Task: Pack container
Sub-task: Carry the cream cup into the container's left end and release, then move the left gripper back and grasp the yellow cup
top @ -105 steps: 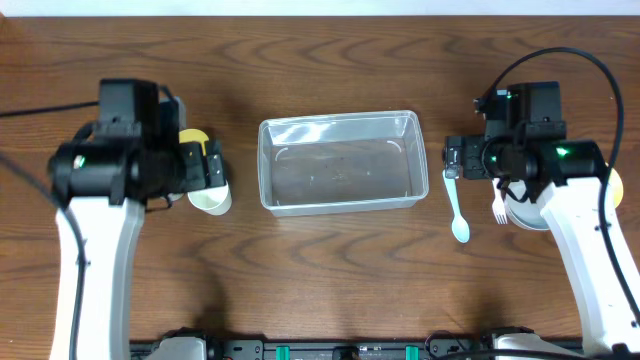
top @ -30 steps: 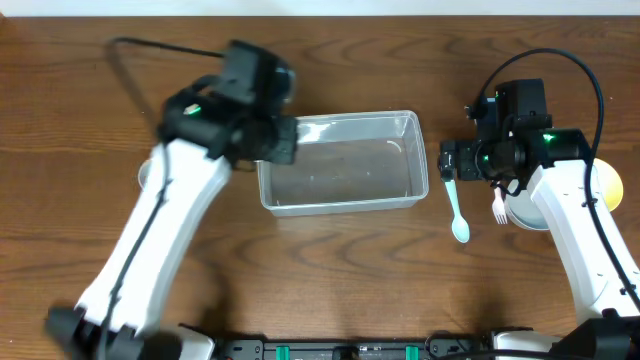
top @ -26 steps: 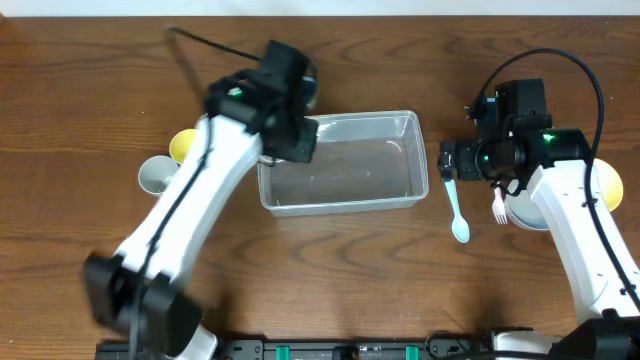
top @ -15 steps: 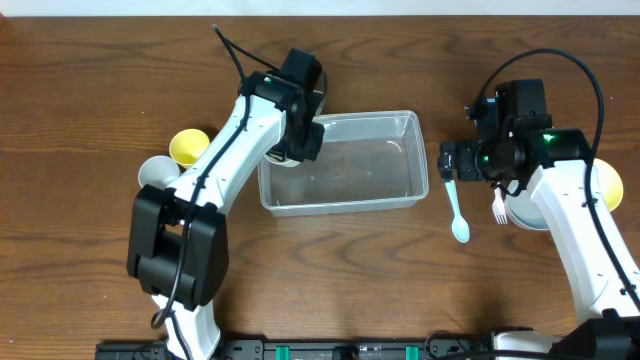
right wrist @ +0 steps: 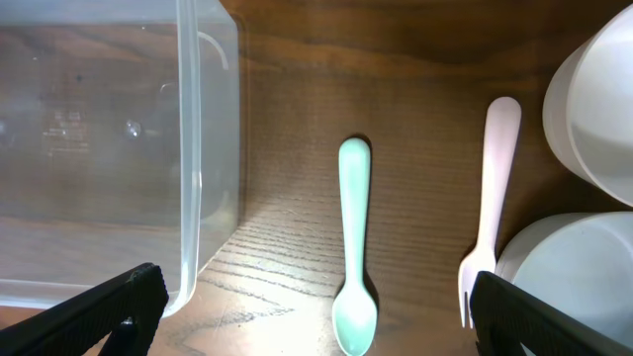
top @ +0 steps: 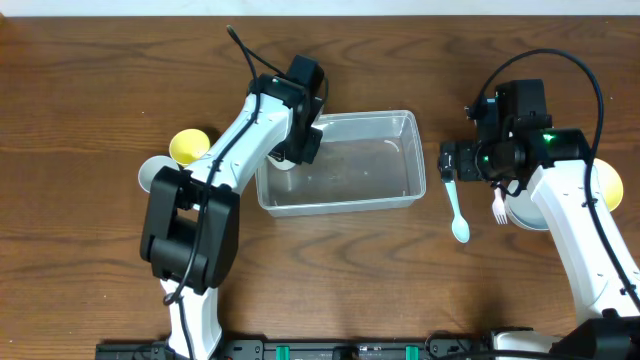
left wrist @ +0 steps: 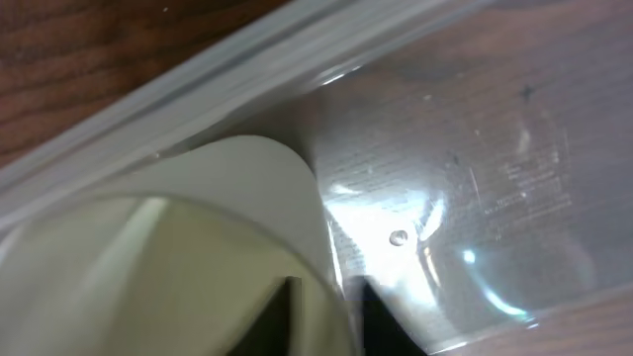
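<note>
The clear container (top: pixel 340 206) lies mid-table. A white cup (top: pixel 283 160) sits in its left end, under my left gripper (top: pixel 300 140). In the left wrist view the cup (left wrist: pixel 198 227) fills the lower left, pressed against the container's rim (left wrist: pixel 247 69). One dark finger is inside the cup wall and the other outside it, the jaws slightly parted. My right gripper (top: pixel 452 162) hangs wide open just right of the container, above a teal spoon (right wrist: pixel 354 247) and holding nothing. The container's right wall (right wrist: pixel 188 148) shows on the left of the right wrist view.
A yellow cup (top: pixel 188 147) and a white cup (top: pixel 152 175) stand left of the container. The teal spoon (top: pixel 457 215), a pale fork (top: pixel 497 207) and white bowls (top: pixel 525 215) lie to the right. The fork (right wrist: pixel 490 198) lies beside two white bowls (right wrist: pixel 593 109).
My left arm swung from the table's left side to the container's left end, carrying the white cup into it. Its jaws have eased apart. The right arm has lowered slightly.
</note>
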